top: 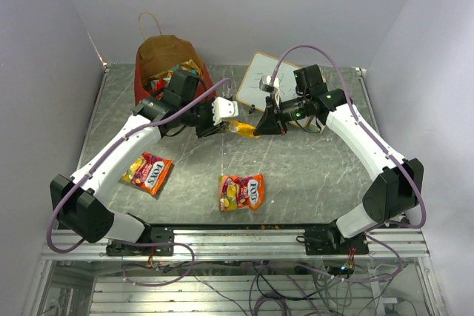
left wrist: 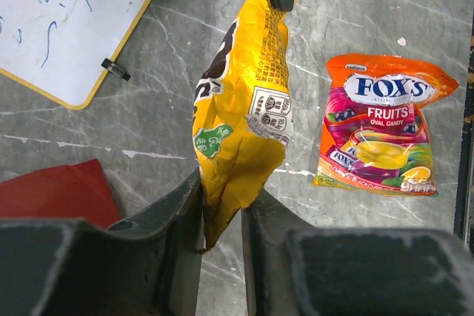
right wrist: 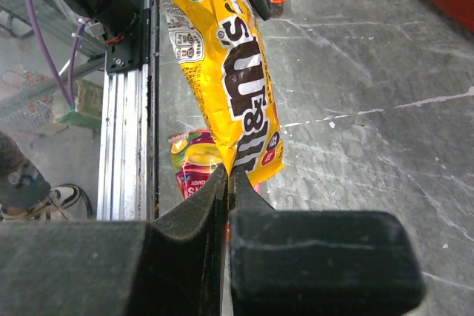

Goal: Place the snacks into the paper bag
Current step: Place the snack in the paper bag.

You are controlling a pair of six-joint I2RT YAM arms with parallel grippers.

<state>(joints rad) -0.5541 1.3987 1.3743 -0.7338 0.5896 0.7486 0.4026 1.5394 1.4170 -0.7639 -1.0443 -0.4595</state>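
Handover step, I judge: right gripper (right wrist: 228, 183) and left gripper (left wrist: 222, 209) each clamp an end of the yellow M&M's packet (top: 241, 129) above the counter's middle; next the right should let go, the left carrying it to the far-left paper bag (top: 159, 51).

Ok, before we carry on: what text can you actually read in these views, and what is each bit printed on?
"FOX'S", "FRUITS", "OVAL CANDY": orange packet lying on the table.
"FOX'S": also on the second packet, top view.
"m&m's", sideways, partly covered: yellow packet.
Fine print and green sticker on the yellow packet: too small to read.
Whiteboard: blue handwriting, unreadable.
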